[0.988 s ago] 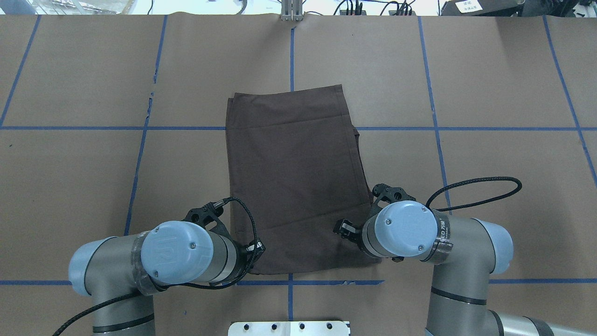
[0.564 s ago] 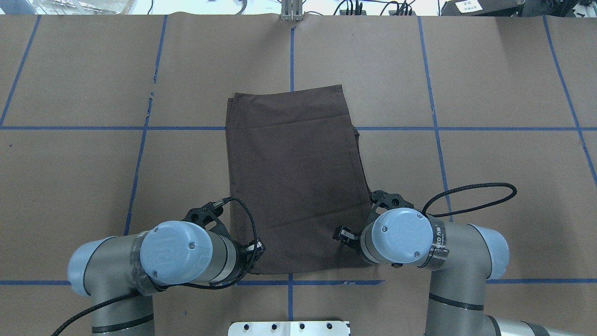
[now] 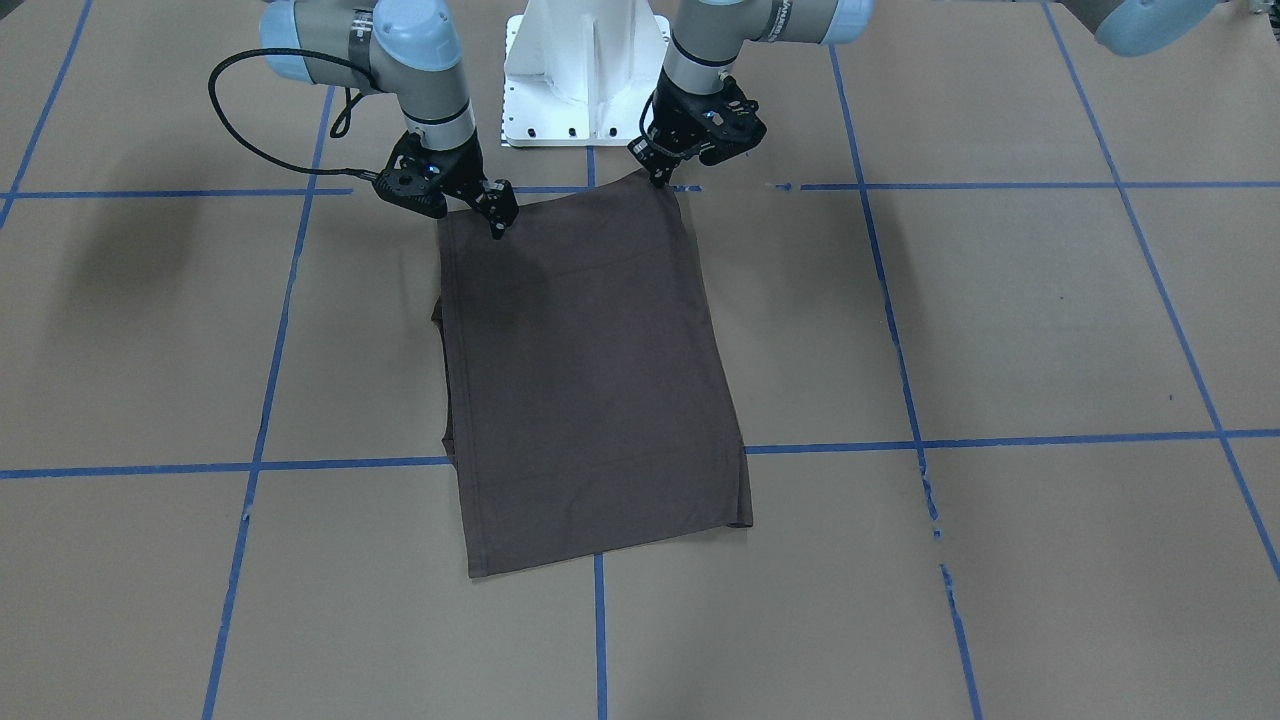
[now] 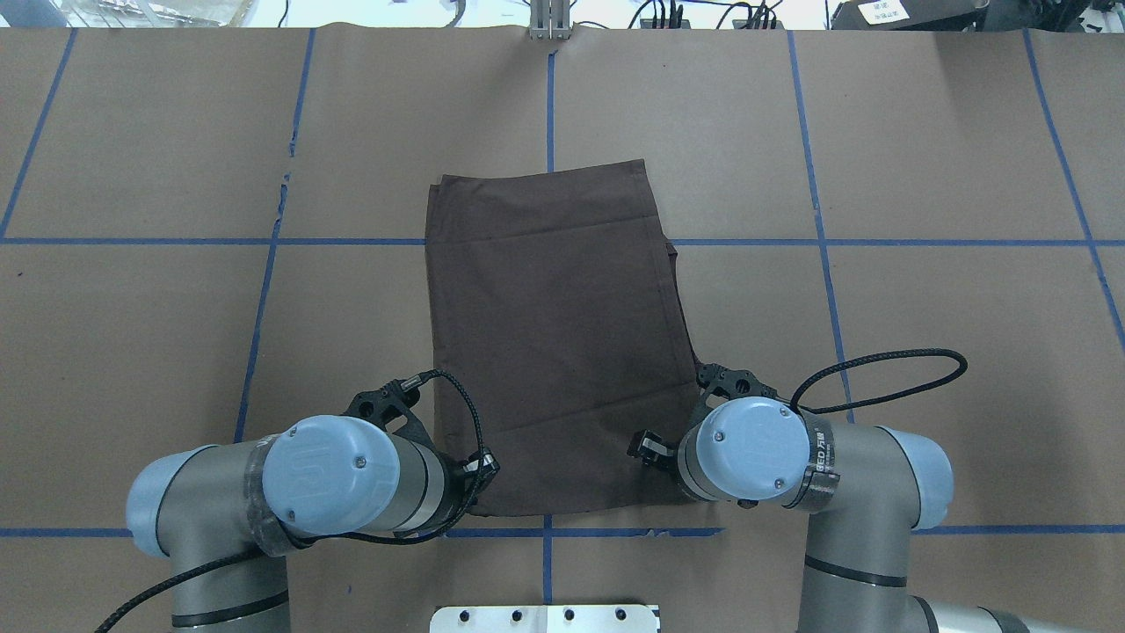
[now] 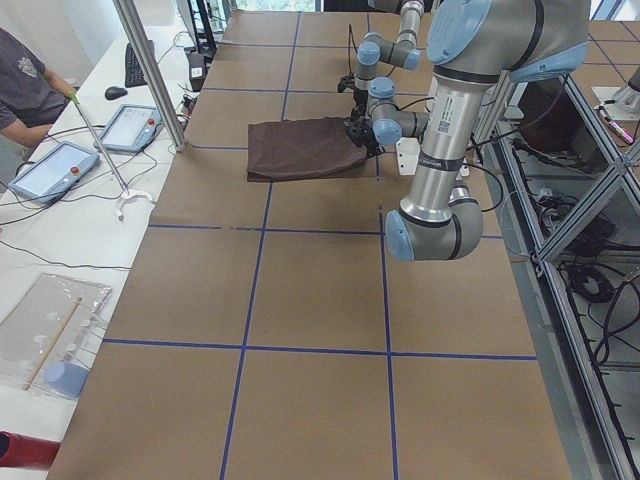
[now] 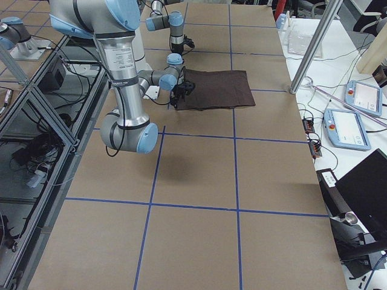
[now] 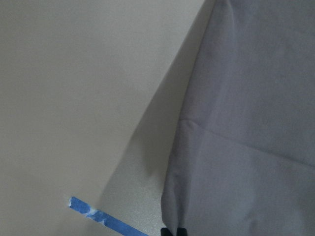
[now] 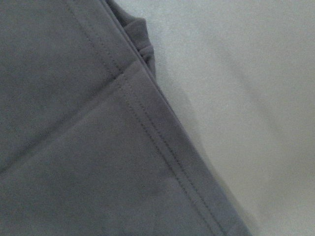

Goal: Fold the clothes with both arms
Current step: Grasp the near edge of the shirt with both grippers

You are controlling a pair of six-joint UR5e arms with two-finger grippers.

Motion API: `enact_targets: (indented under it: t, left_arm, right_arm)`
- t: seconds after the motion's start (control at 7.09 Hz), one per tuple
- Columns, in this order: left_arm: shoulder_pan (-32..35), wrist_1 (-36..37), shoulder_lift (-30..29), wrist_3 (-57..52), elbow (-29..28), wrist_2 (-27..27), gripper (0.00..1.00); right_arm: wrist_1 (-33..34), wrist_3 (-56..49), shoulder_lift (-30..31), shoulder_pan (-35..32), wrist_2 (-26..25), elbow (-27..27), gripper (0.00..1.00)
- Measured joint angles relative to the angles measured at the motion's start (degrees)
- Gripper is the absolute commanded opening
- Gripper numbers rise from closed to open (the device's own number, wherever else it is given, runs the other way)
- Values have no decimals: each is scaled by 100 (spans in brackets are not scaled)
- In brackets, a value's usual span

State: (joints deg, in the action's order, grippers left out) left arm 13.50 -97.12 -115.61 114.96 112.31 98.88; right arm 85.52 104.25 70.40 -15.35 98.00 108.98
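The folded brown shirt (image 4: 554,334) lies as a long rectangle in the middle of the bench (image 4: 923,158). The left pincer (image 3: 660,178) is clenched on its near left corner, which is a little raised. The right pincer (image 3: 497,222) points down at the near right corner; it is open.

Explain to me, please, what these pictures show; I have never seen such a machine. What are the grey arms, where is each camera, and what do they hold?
Two robot arms work at one brown table marked with blue tape lines. One camera looks down from behind the robot, one faces it, two watch from the table's ends, and one sits on each wrist. A folded dark brown T-shirt lies on the table. The left gripper seems to pinch one corner nearest the robot with closed fingers; the right gripper is open at the other.
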Motion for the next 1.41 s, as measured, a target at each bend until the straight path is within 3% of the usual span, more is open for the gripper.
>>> enact_targets:
  t: [0.14,0.42,1.13,1.41]
  left_arm:
    - [2,0,-2,0,1,0,0]
    - [3,2,0,0,-1,-4,0]
    - [7,9,-4,2,2,-8,0]
    - [11,9,-5,2,2,-9,0]
  right_arm:
    - [0,-5,0,-1,0,-5,96]
    - [0,-12,0,-7,6,-14,44]
    - [2,-15,-10,-14,11,-12,0]
    - [0,-18,-45,-72,49,-3,0]
